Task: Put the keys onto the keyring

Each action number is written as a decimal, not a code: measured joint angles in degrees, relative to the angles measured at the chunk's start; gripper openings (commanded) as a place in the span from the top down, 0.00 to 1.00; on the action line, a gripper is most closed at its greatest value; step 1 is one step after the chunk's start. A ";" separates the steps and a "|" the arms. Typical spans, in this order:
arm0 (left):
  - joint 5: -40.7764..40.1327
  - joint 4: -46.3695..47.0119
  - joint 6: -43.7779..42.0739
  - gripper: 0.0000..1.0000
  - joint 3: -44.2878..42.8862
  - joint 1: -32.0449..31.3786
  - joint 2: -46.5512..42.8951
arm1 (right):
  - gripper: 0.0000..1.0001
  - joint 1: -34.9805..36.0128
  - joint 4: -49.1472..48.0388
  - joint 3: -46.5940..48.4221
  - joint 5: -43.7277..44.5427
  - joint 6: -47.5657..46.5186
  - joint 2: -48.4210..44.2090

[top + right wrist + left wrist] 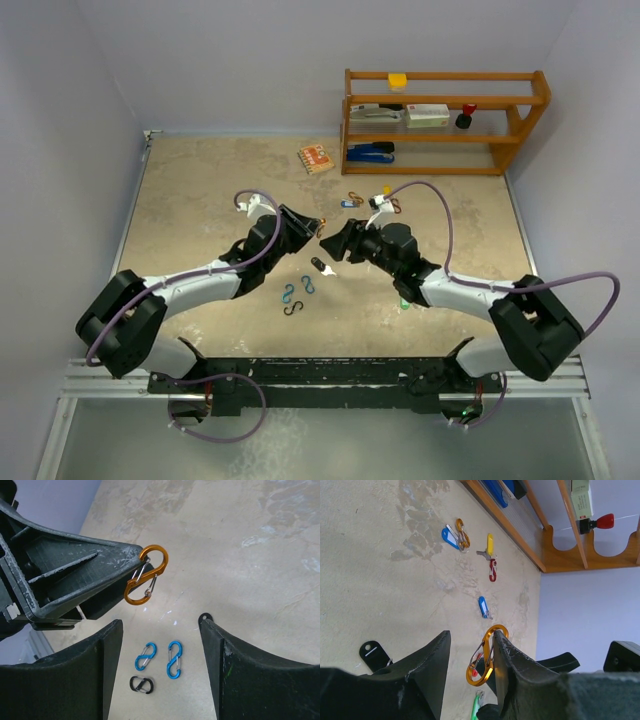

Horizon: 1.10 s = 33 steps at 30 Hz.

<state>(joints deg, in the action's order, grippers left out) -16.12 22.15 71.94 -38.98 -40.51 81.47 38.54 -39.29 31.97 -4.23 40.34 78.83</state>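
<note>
No legible text (none anywhere)

Table (200, 190): beige stone-look surf., matt, mottled w/ paler scuffed patches. Left tool (471, 639) fingers (427, 670): blk plastic, matt, edges worn whitish & rough. Right tool (160, 625): same matt blk plastic, a few pale scratches. Orange clip (148, 576): metal, anodised look, glossy, w/ thin bare silvery wire gates. Two blue S-clips (174, 659) & one blk S-clip (142, 684): smooth metal, satin sheen. Keys (481, 554): small silvery metal blades; blue tag (450, 537), yellow tag (490, 544), blk tag (374, 655) all smooth glossy plastic. Shelf (560, 555): orange-brown wood, varnished, smooth. Arm cables (427, 183): lilac, smooth sheath.
</note>
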 measured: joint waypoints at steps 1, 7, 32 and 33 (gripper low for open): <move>0.11 0.24 0.04 0.63 0.00 0.00 0.09 | 0.32 -0.04 -0.66 0.00 -0.52 0.46 0.48; 0.76 0.94 0.48 0.63 0.00 0.00 0.96 | 0.32 -0.37 -3.21 0.04 -3.21 3.13 3.82; 2.29 2.69 1.01 0.63 0.02 0.26 1.53 | 0.44 -2.29 -8.74 4.35 -5.86 8.70 10.38; 2.40 3.15 1.14 0.63 0.04 0.31 1.57 | 0.44 -2.32 -9.35 4.31 -5.86 8.81 10.45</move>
<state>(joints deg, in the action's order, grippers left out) -13.72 25.30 73.08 -38.94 -40.21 83.05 36.23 -48.64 36.27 -10.09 49.15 89.27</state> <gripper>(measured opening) 0.370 0.570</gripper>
